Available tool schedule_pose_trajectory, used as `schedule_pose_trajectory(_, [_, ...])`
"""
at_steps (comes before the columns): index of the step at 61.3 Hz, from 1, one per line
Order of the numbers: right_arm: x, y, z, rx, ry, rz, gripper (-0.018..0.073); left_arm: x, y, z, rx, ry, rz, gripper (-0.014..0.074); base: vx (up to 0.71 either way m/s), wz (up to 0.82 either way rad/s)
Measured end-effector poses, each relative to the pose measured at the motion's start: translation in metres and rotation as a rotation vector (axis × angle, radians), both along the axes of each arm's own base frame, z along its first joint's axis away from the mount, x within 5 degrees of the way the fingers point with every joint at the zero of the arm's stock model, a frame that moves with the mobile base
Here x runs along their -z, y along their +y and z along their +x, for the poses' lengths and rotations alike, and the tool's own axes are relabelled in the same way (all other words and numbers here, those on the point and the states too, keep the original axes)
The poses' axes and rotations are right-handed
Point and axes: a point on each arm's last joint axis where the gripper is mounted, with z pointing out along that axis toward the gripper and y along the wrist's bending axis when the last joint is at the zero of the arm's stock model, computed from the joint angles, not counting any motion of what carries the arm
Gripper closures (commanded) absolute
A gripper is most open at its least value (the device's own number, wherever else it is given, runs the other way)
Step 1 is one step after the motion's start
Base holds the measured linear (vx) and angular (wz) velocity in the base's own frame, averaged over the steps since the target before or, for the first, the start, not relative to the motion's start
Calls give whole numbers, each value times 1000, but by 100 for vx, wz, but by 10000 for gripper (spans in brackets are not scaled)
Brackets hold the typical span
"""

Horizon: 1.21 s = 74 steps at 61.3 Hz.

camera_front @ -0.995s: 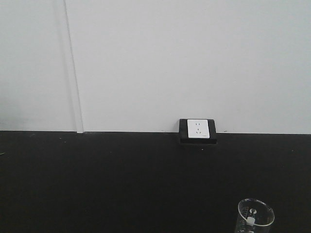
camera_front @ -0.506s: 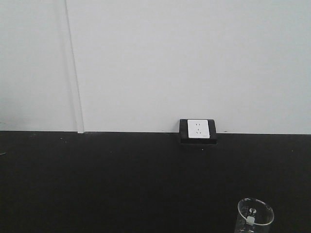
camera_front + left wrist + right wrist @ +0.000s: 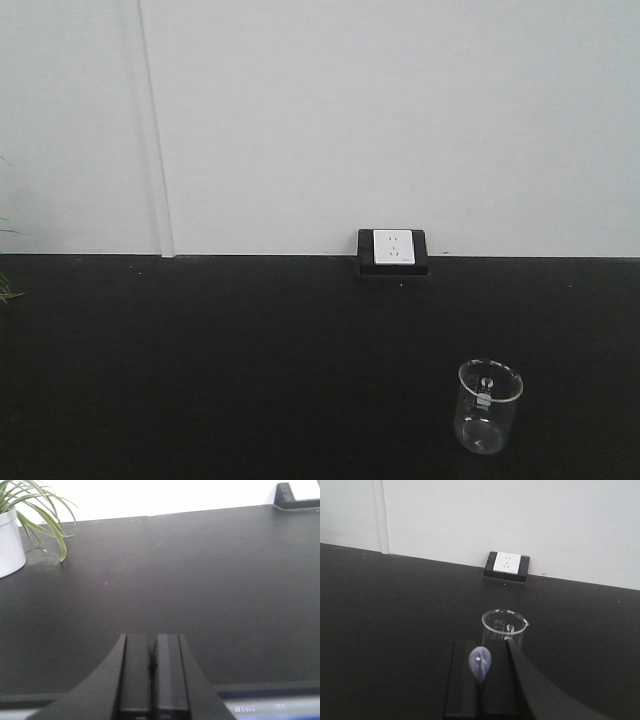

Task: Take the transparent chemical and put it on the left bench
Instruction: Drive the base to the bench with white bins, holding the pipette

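Note:
In the right wrist view my right gripper [image 3: 480, 652] is shut on the transparent chemical [image 3: 479, 663], a whitish dropper pipette. Only its bulb end shows, sticking up between the black fingers; the rest is hidden. An empty clear glass beaker [image 3: 504, 628] stands on the black worktop just beyond the fingertips. It also shows at the lower right of the front view [image 3: 489, 406]. My left gripper [image 3: 152, 641] is shut and empty above a black worktop [image 3: 175, 575]. The left bench with white bins is out of view.
A white wall socket in a black frame [image 3: 393, 249] sits at the back edge of the worktop [image 3: 250, 350] against the white wall. A potted plant in a white pot [image 3: 10, 542] stands at the far left of the left wrist view.
The front view has pulled back and shifted: the beaker and the socket have moved up and left in the picture, and more of the worktop shows.

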Motion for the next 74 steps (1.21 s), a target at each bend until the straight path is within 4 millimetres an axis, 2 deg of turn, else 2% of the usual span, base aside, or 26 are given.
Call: schedule_pose_trajectory(74, [0, 0, 0, 1, 3, -1, 564, 0, 0, 0, 0, 0, 0, 600, -37, -3])
